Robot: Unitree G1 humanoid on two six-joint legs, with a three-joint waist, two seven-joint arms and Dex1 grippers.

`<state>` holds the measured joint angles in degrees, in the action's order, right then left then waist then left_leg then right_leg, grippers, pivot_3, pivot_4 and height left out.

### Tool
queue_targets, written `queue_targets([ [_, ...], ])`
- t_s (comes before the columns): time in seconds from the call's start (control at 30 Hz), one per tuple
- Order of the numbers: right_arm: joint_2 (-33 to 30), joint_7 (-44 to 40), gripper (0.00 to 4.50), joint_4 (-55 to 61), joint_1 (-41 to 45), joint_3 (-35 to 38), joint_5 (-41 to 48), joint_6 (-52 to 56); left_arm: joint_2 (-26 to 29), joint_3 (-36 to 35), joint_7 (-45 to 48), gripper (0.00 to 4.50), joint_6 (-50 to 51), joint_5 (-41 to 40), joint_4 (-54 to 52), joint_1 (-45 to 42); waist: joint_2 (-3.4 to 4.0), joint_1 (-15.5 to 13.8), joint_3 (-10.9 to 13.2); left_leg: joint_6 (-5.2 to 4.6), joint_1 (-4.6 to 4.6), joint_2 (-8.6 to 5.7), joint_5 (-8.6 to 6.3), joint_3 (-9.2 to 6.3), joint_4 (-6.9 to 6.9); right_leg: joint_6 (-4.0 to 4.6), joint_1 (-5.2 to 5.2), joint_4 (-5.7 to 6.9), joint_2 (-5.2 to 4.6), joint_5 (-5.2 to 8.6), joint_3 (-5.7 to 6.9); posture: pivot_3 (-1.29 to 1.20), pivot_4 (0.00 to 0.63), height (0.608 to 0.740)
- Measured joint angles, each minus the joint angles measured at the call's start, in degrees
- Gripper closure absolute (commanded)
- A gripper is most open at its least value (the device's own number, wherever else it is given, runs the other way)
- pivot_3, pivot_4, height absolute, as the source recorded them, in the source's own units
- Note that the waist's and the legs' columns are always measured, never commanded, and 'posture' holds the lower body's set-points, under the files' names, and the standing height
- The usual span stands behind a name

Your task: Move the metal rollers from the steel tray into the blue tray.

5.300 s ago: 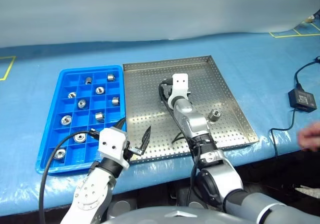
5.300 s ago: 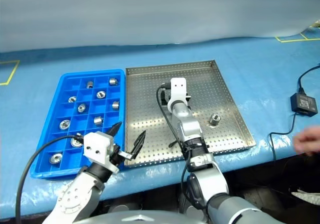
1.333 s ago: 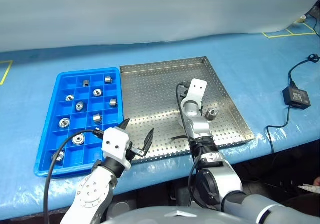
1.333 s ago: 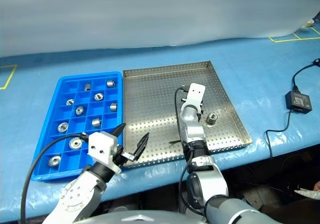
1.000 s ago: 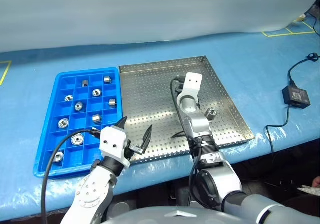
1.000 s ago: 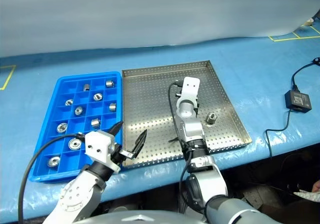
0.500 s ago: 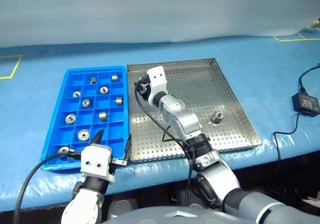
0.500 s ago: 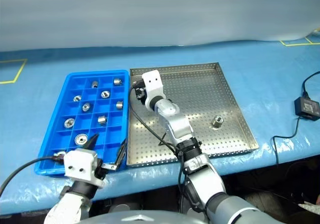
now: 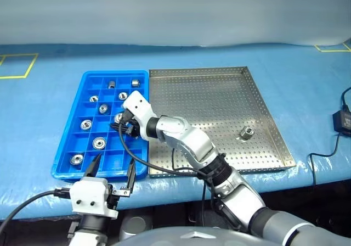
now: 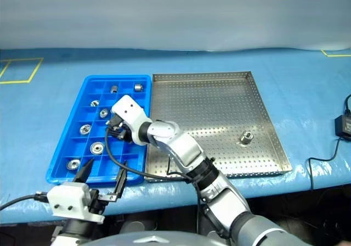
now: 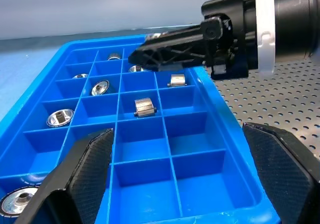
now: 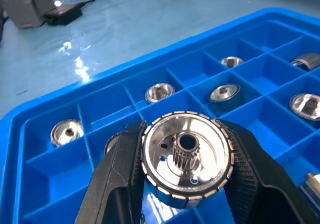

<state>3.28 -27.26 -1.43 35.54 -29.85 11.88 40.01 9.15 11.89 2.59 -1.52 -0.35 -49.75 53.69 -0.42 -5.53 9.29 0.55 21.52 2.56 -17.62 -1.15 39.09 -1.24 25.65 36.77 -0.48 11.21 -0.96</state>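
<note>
**Right claw carries a roller over the blue tray, one roller left in the steel tray**

The right claw point(image 12: 186, 171) is clenched on a metal roller point(image 12: 186, 156), a shiny toothed disc with a splined centre hole, gripped by its rim between the two black fingers point(image 12: 120, 184). The roller's axis runs along the claw's own pointing line, so its flat face looks back toward the wrist camera. In the head views the right arm reaches across from the steel tray point(image 9: 219, 81) to the blue tray point(image 9: 71, 125) at 9 o'clock of it, and the claw point(image 9: 125, 126) hangs over the tray's right-hand column, about mid-length.

The relation that matters: the compartments straight under and just toward 6 o'clock of the held roller look empty in the left wrist view, while the cells toward 12 and 9 o'clock already hold other rollers point(image 9: 99, 143). My judgement is that the drop calls for a short lowering into one of those free cells, not a further reach.

The left claw point(image 9: 109, 174) is released, fingers spread wide, hovering at the blue tray's near edge at 6 o'clock, holding nothing. It is the nearer arm to the blue tray but has no part in this placement.

One last roller point(image 9: 247, 132) stands in the steel tray toward its 4 o'clock side, well apart from both claws; the right arm is nearer to it. Both trays sit side by side, touching, on the blue counter point(image 9: 44, 87).
</note>
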Motion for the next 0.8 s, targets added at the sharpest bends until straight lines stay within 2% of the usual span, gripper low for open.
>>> queue_targets([
  [0.17,-5.4,-2.9,2.77,1.4,-1.0,-1.3,-1.4,1.9,0.0,0.0,0.3,0.00,0.3,-0.1,0.0,-1.6,-0.01,0.2,0.0,0.00,0.01,0.01,0.00,-0.02,-0.01,0.00,0.03,0.02,0.04,0.00,0.01,0.34,0.150,0.740],
  [0.37,-7.2,-4.9,2.77,1.7,-0.8,-2.2,-3.6,1.2,0.0,0.5,1.2,0.00,1.4,-0.2,0.2,-3.3,-0.01,0.5,0.0,0.00,-0.04,0.02,0.00,-0.08,-0.02,0.03,-0.04,0.04,0.05,0.01,0.05,0.33,0.150,0.740],
  [0.53,-6.7,-6.6,2.77,1.8,-1.4,-2.6,-4.4,0.2,0.1,0.4,1.5,0.00,2.4,-0.6,0.3,-4.2,-0.05,0.6,0.0,0.00,-0.05,-0.01,0.00,-0.04,0.02,0.00,-0.08,0.01,0.00,0.00,0.04,0.31,0.150,0.740],
  [0.8,-2.5,-6.6,2.77,-0.6,-3.0,-3.4,-4.8,0.0,0.2,0.4,2.5,0.00,3.3,-0.8,0.3,-4.8,-0.05,0.5,0.0,-0.01,-0.03,0.00,-0.01,-0.08,0.02,0.00,-0.06,0.03,0.01,0.01,0.06,0.31,0.150,0.740],
])
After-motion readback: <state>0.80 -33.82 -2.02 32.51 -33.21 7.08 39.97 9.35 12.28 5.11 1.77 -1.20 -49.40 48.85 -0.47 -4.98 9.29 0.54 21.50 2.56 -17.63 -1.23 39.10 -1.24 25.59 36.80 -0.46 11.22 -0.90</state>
